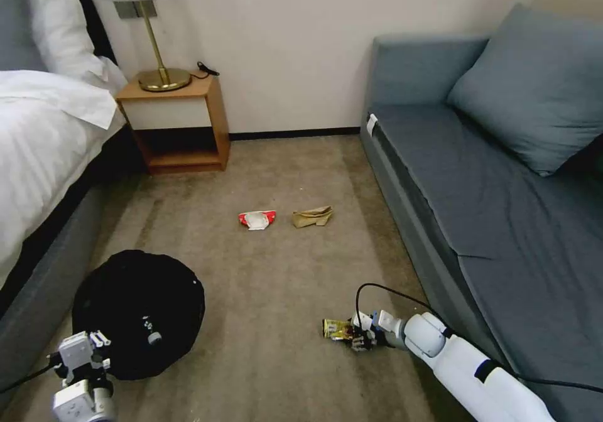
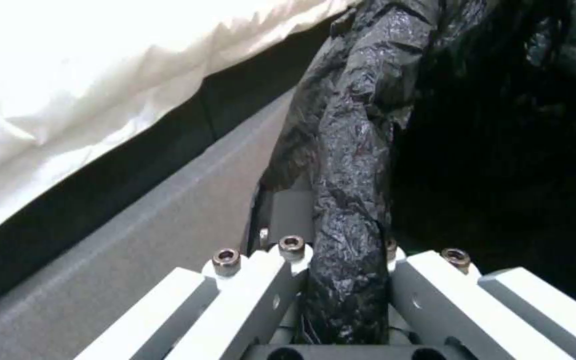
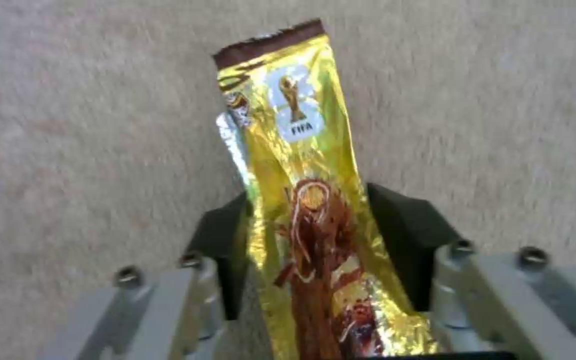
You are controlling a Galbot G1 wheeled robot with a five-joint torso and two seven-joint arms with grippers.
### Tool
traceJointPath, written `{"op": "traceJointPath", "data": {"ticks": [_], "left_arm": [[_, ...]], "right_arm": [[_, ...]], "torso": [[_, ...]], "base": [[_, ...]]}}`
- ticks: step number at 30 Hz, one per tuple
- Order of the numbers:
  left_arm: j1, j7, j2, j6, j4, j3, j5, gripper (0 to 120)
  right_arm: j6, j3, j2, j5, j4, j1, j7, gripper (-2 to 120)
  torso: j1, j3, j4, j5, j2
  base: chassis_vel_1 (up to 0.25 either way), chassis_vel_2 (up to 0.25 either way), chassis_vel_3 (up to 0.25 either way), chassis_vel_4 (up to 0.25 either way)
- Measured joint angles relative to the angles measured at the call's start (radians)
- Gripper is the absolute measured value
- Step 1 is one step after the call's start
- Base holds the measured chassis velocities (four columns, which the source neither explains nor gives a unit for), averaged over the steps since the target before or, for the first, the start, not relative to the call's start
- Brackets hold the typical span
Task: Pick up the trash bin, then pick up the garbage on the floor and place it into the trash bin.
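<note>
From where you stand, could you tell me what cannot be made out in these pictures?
- Trash bin: in the head view its black bag covers the bin's body and inside.
- Left gripper: in the left wrist view its jaws are shut on the bagged rim, hiding their tips.
- Foil wrapper: in the right wrist view its lower end is cut off by the frame edge, within the right gripper.
- Red-and-white wrapper and paper bag: too small to read.

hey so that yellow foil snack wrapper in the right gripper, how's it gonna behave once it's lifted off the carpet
The wrapper looks thin, flat and empty, so probably very light and floppy; its free end may droop or flutter. The glossy foil could slip between the right gripper pads, though it lies well between the jaws. It seems unlikely to break.
</note>
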Motion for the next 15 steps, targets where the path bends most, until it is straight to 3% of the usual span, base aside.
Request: {"op": "traceJointPath", "data": {"ticks": [9,15], "left_arm": [[0.004,0.0,0.005,-0.007,0.004,-0.003,0.0,3],[0.003,0.0,0.004,-0.007,0.004,-0.002,0.0,3]], "right_arm": [[0.003,0.002,0.0,0.004,0.009,-0.012,-0.004,8],[0.006,0.003,0.0,0.008,0.012,-0.012,-0.006,0]], "torso": [[0.0,0.0,-0.0003,-0.0007,0.0],[0.0,0.0,-0.0004,-0.0007,0.0]], "base": [[0.0,0.0,0.0,0.0],[0.0,0.0,0.0,0.0]]}}
